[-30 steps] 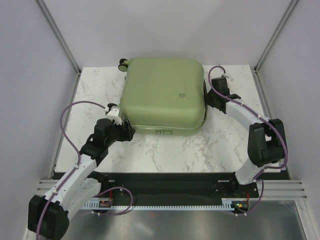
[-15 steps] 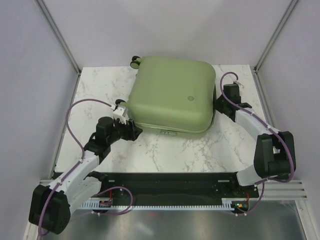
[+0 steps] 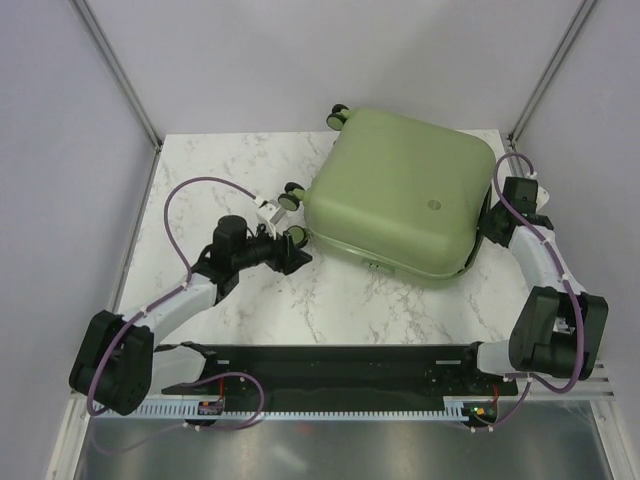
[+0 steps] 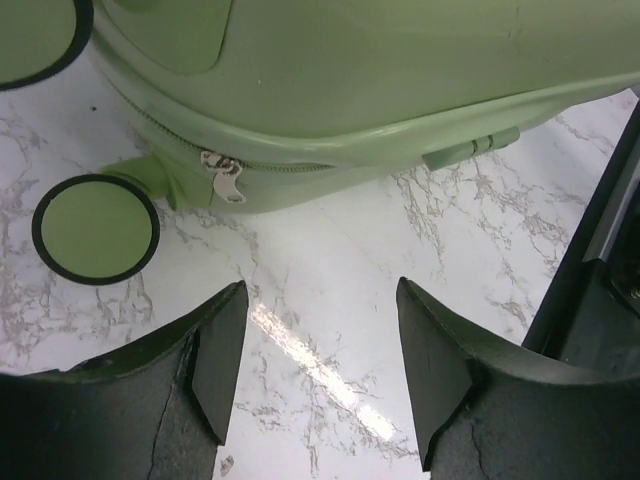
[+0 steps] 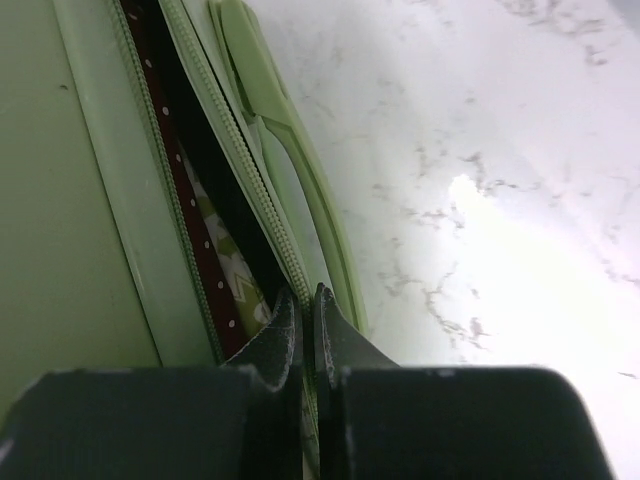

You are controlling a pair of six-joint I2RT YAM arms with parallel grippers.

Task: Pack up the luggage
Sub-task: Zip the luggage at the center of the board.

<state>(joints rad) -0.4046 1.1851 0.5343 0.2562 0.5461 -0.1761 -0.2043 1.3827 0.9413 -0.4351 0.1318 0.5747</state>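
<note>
- Right, the marble worktop (image 3: 230,170) carries everything you see, with grey walls and metal posts closing it in.
- The luggage (image 3: 395,190) lies flat on the far right part of the worktop, with its logo (image 3: 436,204) facing up. It sits askew, so its long axis slants from the far left down to the near right. The wheeled end points left and the other end points at your right arm.
- Your left tool (image 4: 320,300) hangs above the worktop just short of that wheeled end. Its jaws are wide apart and hold nothing, with only bare marble between them.
- A caster wheel (image 4: 95,228) stands just ahead and to the left of it, with the zip pull (image 4: 222,180) beyond.
- Your right tool (image 5: 303,300) is pressed closed, its tips on the zip seam beside the handle (image 5: 290,150). You cannot tell whether anything is pinched between them.
- The seam gapes there, showing dark dotted fabric (image 5: 190,240).
</note>
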